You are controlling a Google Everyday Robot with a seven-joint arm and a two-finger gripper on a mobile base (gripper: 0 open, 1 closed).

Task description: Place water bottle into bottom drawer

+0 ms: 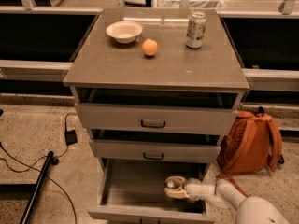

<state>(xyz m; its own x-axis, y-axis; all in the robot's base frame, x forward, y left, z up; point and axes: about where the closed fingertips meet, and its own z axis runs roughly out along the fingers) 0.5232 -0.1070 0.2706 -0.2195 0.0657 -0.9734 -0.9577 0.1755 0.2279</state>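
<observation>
Gripper (176, 190) sits low inside bottom drawer (135, 181), near its front-right corner, jaws opening to release water bottle (172, 183) just above the floor. Best approach, prob.: finish releasing gently, then withdraw w/o clipping middle drawer (154, 150).

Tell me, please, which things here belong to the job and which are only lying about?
Belong to the job: water bottle, at the gripper inside the open bottom drawer.
Lying about: bowl, orange and soda can on the cabinet top; backpack; power adapter.
</observation>
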